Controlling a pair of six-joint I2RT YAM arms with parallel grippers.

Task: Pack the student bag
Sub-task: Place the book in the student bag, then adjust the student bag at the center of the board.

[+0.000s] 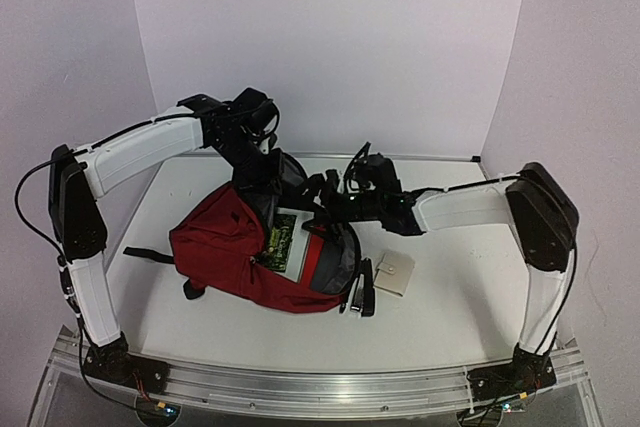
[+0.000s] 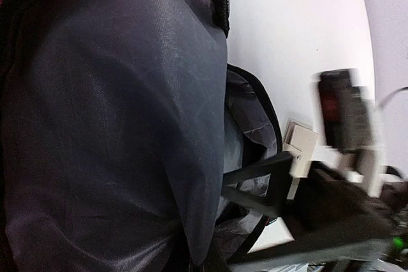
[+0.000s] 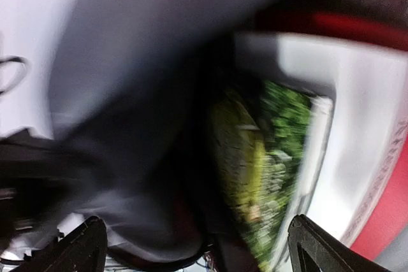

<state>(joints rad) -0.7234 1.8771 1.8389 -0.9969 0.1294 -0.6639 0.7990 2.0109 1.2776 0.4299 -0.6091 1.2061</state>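
Observation:
The student bag lies on its side at mid-table, dark red, with its mouth open toward the right. My left gripper is shut on the bag's upper edge and holds the grey lining up. That lining fills the left wrist view and hides the fingers. A book with a green cover sits inside the opening. My right gripper stands open at the mouth of the bag, just over the green book, with nothing between its fingers. The right wrist view is blurred.
A flat beige square lies on the white table just right of the bag. A black piece lies by the bag's lower right corner. A black strap trails left. Purple walls close in on three sides.

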